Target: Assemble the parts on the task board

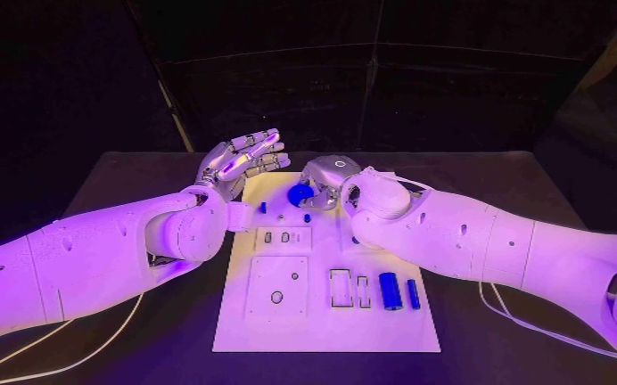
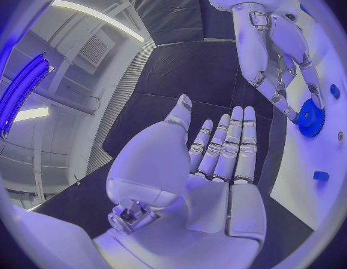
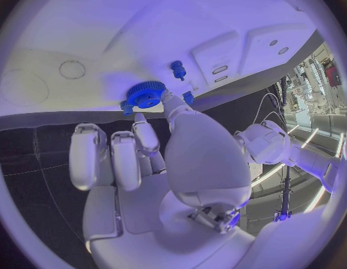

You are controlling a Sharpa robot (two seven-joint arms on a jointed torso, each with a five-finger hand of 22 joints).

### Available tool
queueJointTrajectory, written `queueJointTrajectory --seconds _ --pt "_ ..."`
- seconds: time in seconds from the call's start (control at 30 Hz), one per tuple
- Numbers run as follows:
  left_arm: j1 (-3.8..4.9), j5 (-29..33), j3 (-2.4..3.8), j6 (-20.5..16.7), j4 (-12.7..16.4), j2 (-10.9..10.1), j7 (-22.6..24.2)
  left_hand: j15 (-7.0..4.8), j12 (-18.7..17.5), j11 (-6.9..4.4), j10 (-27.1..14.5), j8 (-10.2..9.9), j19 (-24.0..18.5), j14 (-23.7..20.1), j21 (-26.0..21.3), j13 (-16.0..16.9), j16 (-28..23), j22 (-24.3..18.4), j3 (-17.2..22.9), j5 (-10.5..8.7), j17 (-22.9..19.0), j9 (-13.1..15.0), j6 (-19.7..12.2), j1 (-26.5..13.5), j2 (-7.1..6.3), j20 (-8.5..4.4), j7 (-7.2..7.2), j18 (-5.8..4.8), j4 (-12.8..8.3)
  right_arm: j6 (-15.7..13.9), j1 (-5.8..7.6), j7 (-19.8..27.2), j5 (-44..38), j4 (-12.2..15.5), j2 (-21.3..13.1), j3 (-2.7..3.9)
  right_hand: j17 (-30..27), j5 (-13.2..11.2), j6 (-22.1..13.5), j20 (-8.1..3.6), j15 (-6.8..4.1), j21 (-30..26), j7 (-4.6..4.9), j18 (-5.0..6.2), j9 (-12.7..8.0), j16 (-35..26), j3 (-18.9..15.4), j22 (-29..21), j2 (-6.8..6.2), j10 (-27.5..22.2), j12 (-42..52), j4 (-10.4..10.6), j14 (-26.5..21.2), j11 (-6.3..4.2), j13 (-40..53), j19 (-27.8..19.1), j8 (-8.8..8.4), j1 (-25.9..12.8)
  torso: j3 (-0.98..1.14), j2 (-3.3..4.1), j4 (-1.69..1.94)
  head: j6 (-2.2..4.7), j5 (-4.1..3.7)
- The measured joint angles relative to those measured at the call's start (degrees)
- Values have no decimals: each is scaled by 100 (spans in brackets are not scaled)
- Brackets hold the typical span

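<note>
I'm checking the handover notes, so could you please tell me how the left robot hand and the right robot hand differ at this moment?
The left robot hand is open with fingers straight and holds nothing; the right robot hand pinches the blue gear. The left robot hand is raised beside the task board, over the black table; the right robot hand is over the board's far end. Both are silver, on white arms.

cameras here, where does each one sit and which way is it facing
Head view: on the robot's head, looking down at the task board; both arms show.
Left wrist view: behind the left hand, facing across the table.
Right wrist view: behind the right hand, facing the board.
All three share the blue gear.
</note>
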Motion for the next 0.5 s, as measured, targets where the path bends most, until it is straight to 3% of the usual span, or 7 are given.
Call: queueJointTrajectory --seconds 0.1,0.27,0.4,0.5 --pt "0 0 0 2 -1 -1 -9 0 0 0 0 0 0 0 0 0 0 0 0 0 0 0 0 -4 4 0 0 0 0 19 0 -1 38 -5 1 0 0 0 0 0 20 0 0 0 6 0 -34 0 47 0 0 82 -21 0 8 0 0 -49 0 1 0 0 3" --pt "0 0 0 6 -2 -3 -19 0 0 0 0 0 0 0 0 0 0 -6 0 0 -5 0 0 -4 4 0 0 0 0 24 0 0 124 6 -31 0 0 0 21 0 20 0 20 0 12 0 -157 0 227 21 0 484 -21 21 49 0 0 -393 1 1 0 -2 13" --pt "0 0 0 9 -2 -7 -24 0 0 0 0 0 0 0 0 0 0 -6 0 0 -5 0 0 -4 4 0 0 0 0 13 -7 12 224 50 -105 1 0 339 95 0 20 0 -9 0 20 0 -388 8 280 21 32 745 -21 21 105 0 0 -597 5 1 -6 8 21" --pt "0 0 0 11 -2 -10 -28 0 0 0 0 0 0 0 0 0 0 -5 10 0 -5 0 0 -4 4 0 0 0 -10 11 -14 30 309 87 -165 1 -1 432 95 0 20 0 -9 0 20 22 -457 14 287 23 32 814 -21 22 118 0 0 -604 7 1 -9 9 25"
